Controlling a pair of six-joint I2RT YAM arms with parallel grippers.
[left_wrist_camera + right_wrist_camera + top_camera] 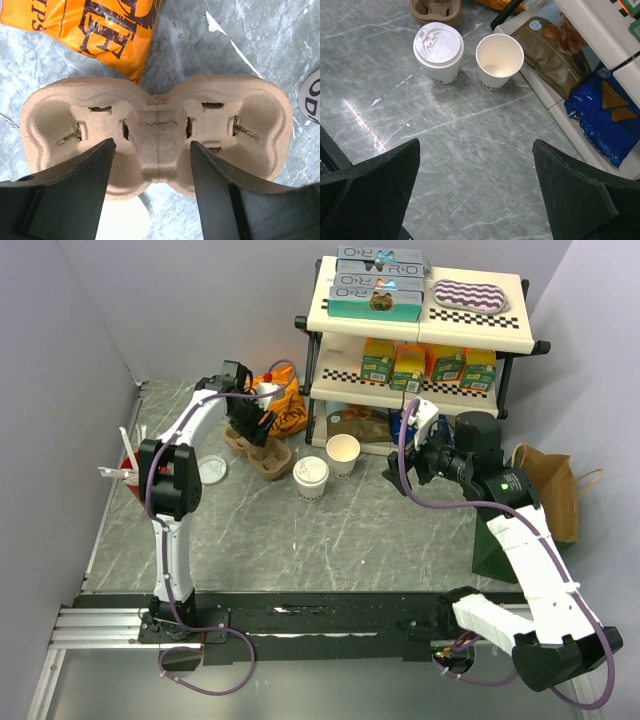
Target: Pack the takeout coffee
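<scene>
Takeout coffee, a small cream-white paper cup with white lid [310,478], stands mid-frame; left gripper [152,150] is spread over brown moulded-pulp carrier [155,100]; right gripper [476,147] is spread wide.

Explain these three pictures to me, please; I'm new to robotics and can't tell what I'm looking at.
You're seeing two robot arms bolted at a table's near edge, each ending in a two-finger gripper. The wide picture looks down from above and behind them. The other two come from cameras on the wrists, so the dark shapes at the bottom are that gripper's own fingers. On the table stand a lidded paper cup, an open cup beside it, a brown pulp cup carrier, a loose white lid and an orange chip bag, with a snack shelf behind. The left gripper hangs open over the carrier. The right gripper is open, facing the cups. Neither holds anything.
</scene>
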